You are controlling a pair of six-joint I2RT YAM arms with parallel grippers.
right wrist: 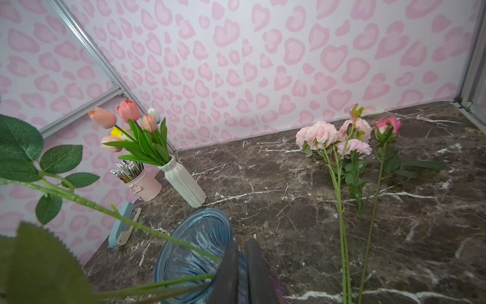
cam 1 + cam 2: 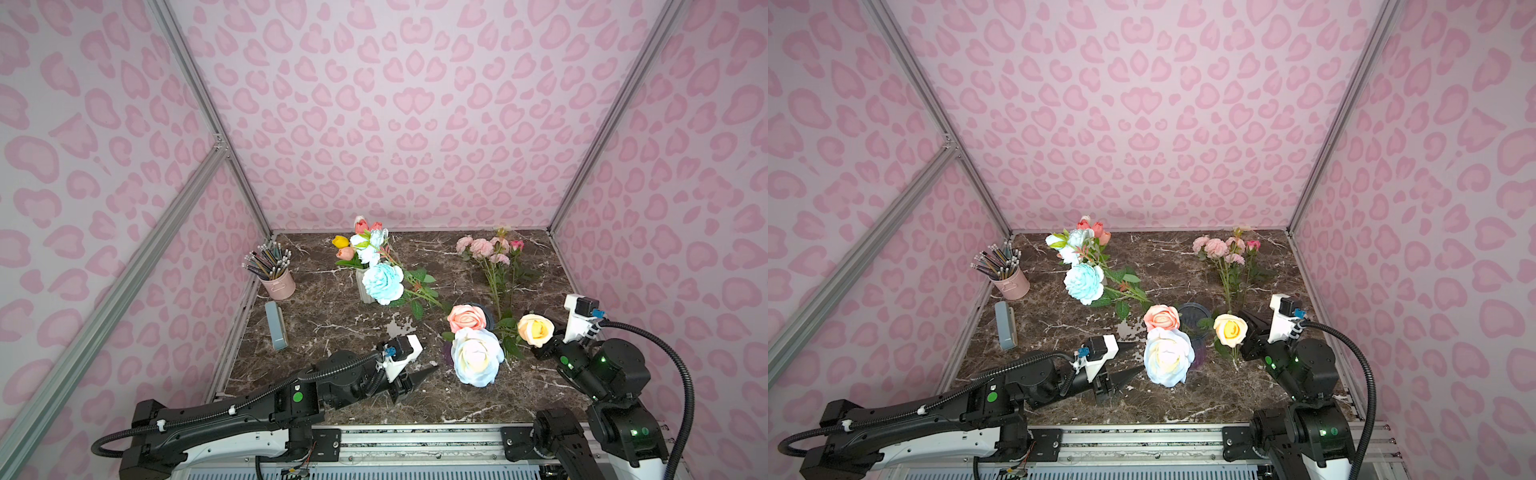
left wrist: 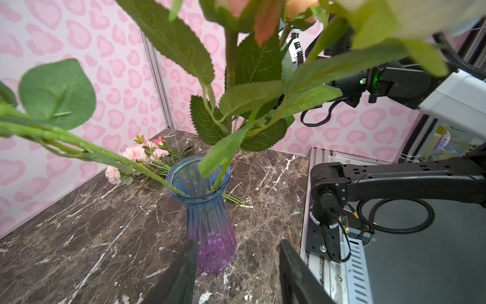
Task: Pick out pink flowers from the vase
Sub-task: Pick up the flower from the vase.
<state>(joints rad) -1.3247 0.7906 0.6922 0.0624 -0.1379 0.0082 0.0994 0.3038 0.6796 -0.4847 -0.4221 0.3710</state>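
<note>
Pink fabric rose [image 2: 1161, 318] leans nine o'clock from ribbed blue-purple glass vase [image 3: 207, 210]; I'd pull along its stem. Left hand [image 3: 238, 242] released; right hand [image 1: 243, 243] nearly clenched, on what I cannot tell.

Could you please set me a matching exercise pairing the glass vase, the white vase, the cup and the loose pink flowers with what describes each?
1. glass vase
2. white vase
3. cup
4. pink flowers

A. lying on the table
B. holds pencils
C. holds tulips
D. blue above, purple below

Pairs: 1-D, 2-C, 3-B, 4-A
</note>
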